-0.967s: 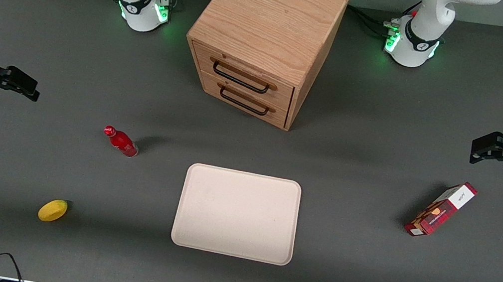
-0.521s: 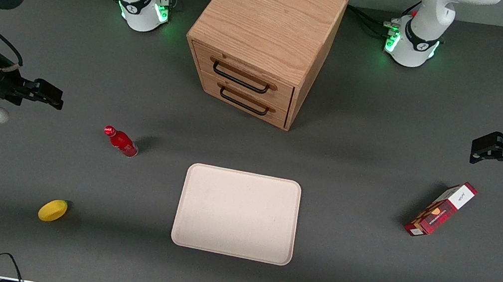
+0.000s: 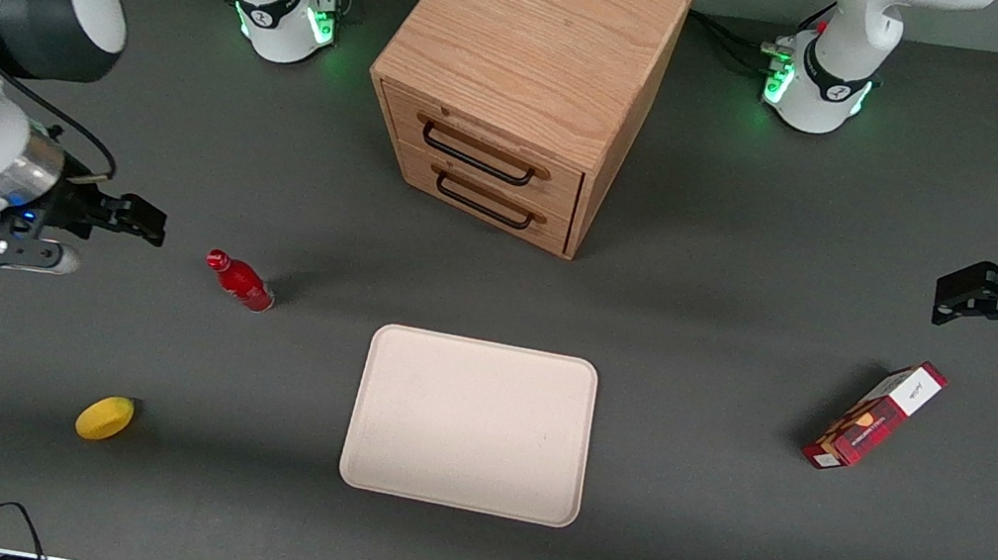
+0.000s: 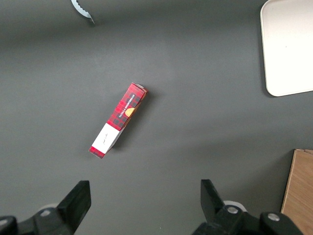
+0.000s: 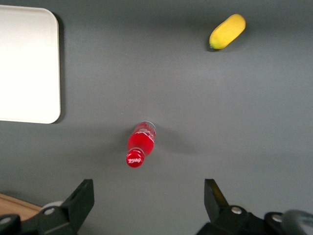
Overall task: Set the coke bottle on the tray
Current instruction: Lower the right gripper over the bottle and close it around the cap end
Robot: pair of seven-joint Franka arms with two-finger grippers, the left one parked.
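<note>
The coke bottle (image 3: 240,280), small, glossy and all red with a red cap, stands on the grey table beside the tray, toward the working arm's end; it also shows in the right wrist view (image 5: 141,143). The tray (image 3: 470,424) is large, flat and cream-beige with rounded corners; two corners of it show in the right wrist view (image 5: 29,68). My right gripper (image 3: 143,221) is open and empty, above the table a short way from the bottle's cap. In the right wrist view the gripper (image 5: 149,196) has its fingers spread wide with the bottle just ahead of them.
A wooden two-drawer cabinet (image 3: 522,73) stands farther from the front camera than the tray. A yellow lemon-like fruit (image 3: 105,417) lies nearer the camera than the bottle. A red carton box (image 3: 875,416) lies toward the parked arm's end.
My right gripper has moved in from the table's end toward the coke bottle, staying open. The bottle, tray and other objects have not moved.
</note>
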